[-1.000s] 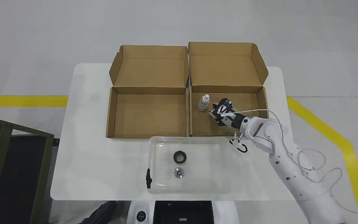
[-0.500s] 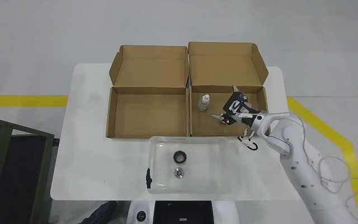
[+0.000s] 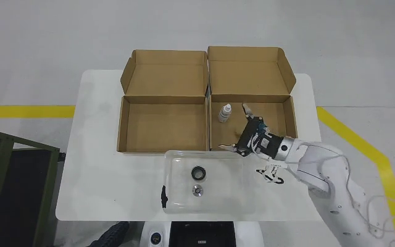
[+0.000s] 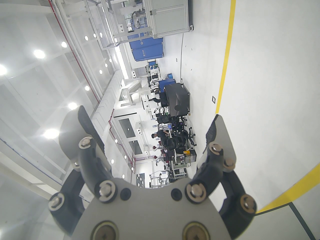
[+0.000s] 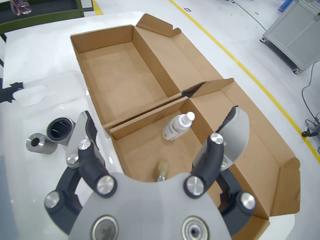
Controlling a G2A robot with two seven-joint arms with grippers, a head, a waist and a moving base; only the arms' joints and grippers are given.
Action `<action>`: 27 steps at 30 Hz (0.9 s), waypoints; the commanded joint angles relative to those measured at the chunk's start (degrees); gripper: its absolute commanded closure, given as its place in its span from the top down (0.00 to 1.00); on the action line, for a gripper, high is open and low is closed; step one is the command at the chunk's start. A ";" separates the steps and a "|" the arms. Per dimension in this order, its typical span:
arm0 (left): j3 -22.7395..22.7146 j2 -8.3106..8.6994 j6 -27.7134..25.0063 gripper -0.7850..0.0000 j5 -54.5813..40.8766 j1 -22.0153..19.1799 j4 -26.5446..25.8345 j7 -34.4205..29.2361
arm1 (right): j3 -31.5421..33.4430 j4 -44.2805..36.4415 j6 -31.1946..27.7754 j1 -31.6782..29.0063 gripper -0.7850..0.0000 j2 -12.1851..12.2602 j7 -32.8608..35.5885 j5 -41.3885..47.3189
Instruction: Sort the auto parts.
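On the near side of the white table (image 3: 99, 154) sits a see-through plastic tray (image 3: 234, 185). 2 parts lie in its left half. The nearer one is a short silver metal cylinder with a hole in the top (image 3: 197, 191). Just past it, close but not touching, is a black round ring part (image 3: 198, 172).

A bit farther out and to the right is the right gripper (image 3: 237, 126). It hangs over the near left part of the right brown cardboard box (image 3: 278, 114). Its 2 fingers are spread wide and hold nothing. One fingertip is by the box's near wall, close to the tray's far rim. The other points toward the far side of the box.

In the right wrist view, a small stick-like piece with a pale tan end (image 5: 162, 169) lies on the floor of that box. The gripper's body partly hides it. Farther in, a small white plastic bottle with a white cap (image 3: 224, 112) stands near the box's left wall.

The left brown cardboard box (image 3: 163, 128) sits right beside it, and the 2 touch along one wall. Both lids stand open on the far side.

The left gripper (image 4: 150, 114) points out into the big hall. Its fingers are wide apart too, with nothing in them.
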 commanded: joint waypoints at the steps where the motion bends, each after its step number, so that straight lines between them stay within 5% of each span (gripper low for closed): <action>1: 0.00 0.00 0.00 1.00 0.00 0.00 0.00 0.00 | -1.05 -1.20 -0.44 -0.65 1.00 -0.02 0.34 -0.73; 24: 0.00 0.00 0.00 1.00 0.00 0.00 0.00 0.00 | -12.67 -4.12 -1.22 -6.20 1.00 -0.49 -1.70 -15.23; 27: 0.00 0.00 0.00 1.00 0.00 0.00 0.00 0.00 | -13.92 -3.38 -1.14 -5.91 0.94 -0.64 -2.16 -16.70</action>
